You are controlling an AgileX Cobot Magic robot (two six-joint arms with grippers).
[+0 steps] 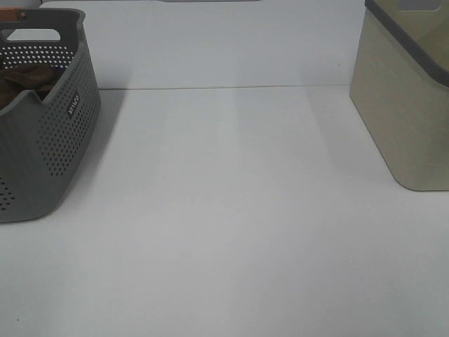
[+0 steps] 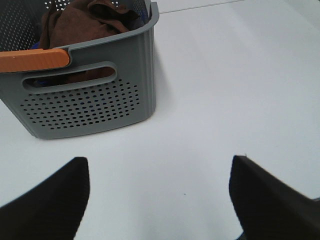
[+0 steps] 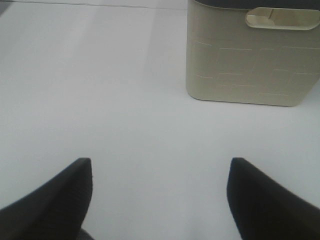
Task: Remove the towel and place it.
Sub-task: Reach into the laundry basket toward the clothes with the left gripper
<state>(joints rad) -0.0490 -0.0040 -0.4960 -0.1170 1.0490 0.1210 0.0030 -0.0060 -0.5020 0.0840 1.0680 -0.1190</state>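
Table [image 1: 231, 210] carries grey basket [image 1: 49, 154] on the left and beige bin [image 1: 414, 119] on the right. Towel [image 2: 85, 25] lies bunched inside grey basket, untouched, so the reach step is not begun. Left gripper [image 2: 159, 160] and right gripper [image 3: 160, 160] are spread wide and empty. The next move likely calls for left going over the rim and down onto the cloth. High view shows no gripper; left wrist shows the towel best; right wrist shows only the bin.

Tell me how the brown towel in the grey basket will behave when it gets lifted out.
The towel lies bunched in soft folds, so it will probably hang limp and unfold when raised. Its fuzzy surface suggests a light, non-slippery grip. Heaped near the basket rim, it may drag on the wall coming out.
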